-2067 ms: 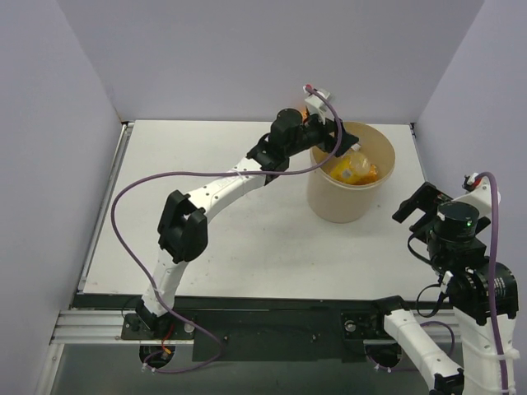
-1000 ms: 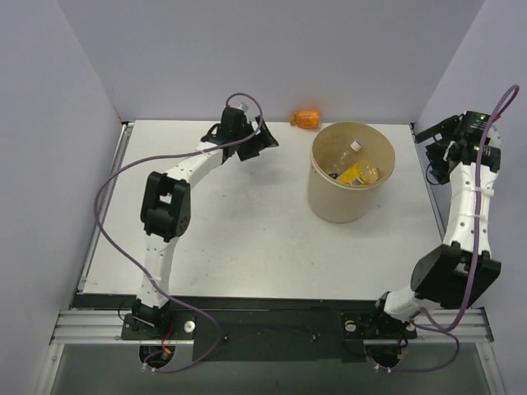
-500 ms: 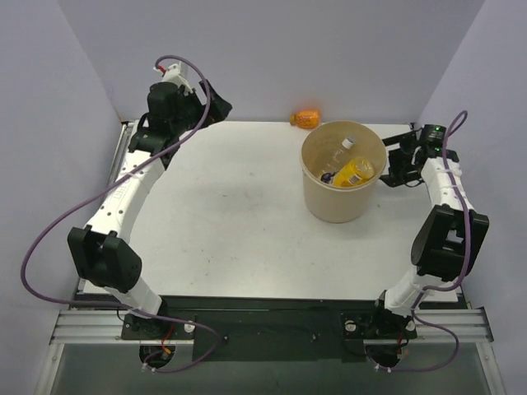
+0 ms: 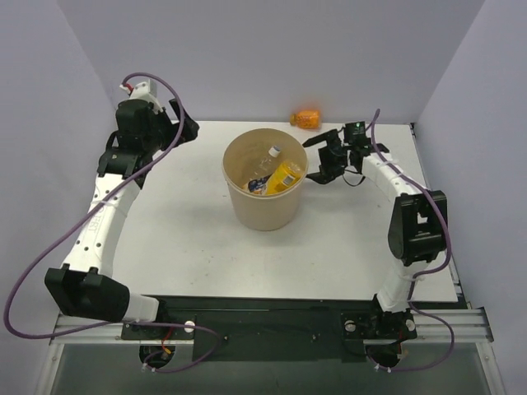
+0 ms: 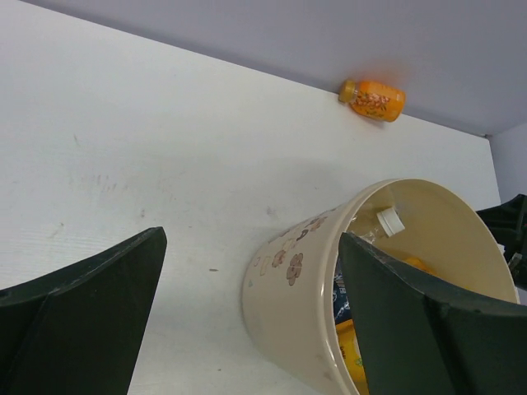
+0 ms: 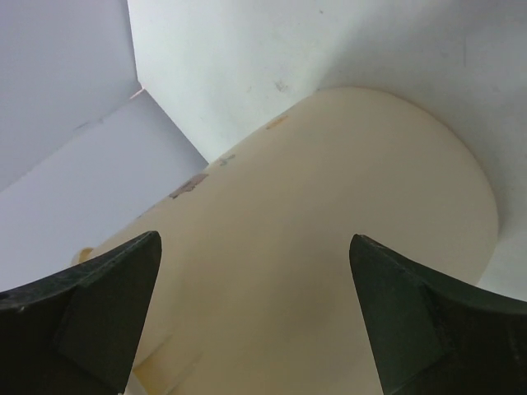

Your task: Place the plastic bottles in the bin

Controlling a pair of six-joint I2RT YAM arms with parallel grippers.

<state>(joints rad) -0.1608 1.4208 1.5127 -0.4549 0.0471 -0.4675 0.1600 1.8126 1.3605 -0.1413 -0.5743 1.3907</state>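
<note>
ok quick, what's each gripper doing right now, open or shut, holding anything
left gripper: open, holding nothing
right gripper: open, holding nothing, with the bin wall right in front of it

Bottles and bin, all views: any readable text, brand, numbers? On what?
No readable text anywhere.
Label on the squat orange bottle: darker print, too blurred to read.
Labels on the orange-yellow bottle and clear bottle: too small.
Wall of the bin: brown flower-like marks, no letters.

Both arms outstretched; left gripper (image 4: 185,130) and right gripper (image 4: 318,160) spread-jawed, empty.
</note>
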